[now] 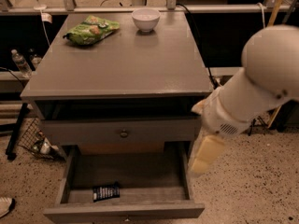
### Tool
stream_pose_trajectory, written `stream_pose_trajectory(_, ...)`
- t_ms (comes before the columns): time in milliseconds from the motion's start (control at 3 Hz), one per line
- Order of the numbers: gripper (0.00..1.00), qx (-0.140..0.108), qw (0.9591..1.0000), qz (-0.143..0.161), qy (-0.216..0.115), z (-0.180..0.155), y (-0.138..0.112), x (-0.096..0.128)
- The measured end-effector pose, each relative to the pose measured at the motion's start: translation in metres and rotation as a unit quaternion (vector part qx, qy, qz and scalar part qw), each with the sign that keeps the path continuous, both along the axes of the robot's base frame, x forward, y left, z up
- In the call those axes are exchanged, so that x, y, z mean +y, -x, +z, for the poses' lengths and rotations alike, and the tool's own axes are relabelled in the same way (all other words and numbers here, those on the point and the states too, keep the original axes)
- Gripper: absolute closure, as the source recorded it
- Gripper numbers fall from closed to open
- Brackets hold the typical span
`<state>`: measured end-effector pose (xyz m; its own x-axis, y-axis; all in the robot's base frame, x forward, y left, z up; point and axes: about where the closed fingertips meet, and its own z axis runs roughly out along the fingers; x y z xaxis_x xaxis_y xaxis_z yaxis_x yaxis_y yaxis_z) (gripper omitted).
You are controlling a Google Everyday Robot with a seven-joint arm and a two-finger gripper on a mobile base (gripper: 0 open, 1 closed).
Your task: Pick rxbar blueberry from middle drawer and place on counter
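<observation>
The rxbar blueberry lies flat at the front left of the open middle drawer, a dark wrapper with white lettering. The counter is the grey cabinet top above. My gripper hangs at the end of the white arm, just off the drawer's right wall and above its level, well to the right of the bar. It holds nothing that I can see.
A green snack bag and a white bowl sit at the back of the counter. A closed drawer front with a round knob overhangs the back of the open drawer. A wire rack and a water bottle stand at the left.
</observation>
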<state>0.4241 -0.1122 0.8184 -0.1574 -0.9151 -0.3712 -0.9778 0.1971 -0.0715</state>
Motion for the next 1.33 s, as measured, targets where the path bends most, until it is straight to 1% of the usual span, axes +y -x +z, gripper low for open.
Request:
stream_pose_trajectory(333,0.0,0.018,0.9986,0.006,-0.049,-0.046,0.009,0.045)
stream_pose_trajectory(667,0.0,0.018,0.9986,0.006,-0.05,-0.046,0.009,0.045)
stream_pose_trajectory(1000,0.0,0.022,0.9977,0.012,-0.063,-0.075,0.004,0.056)
stream_pose_trajectory(1333,0.0,0.043,0.9947,0.015,-0.093,-0.146,-0.001,0.087)
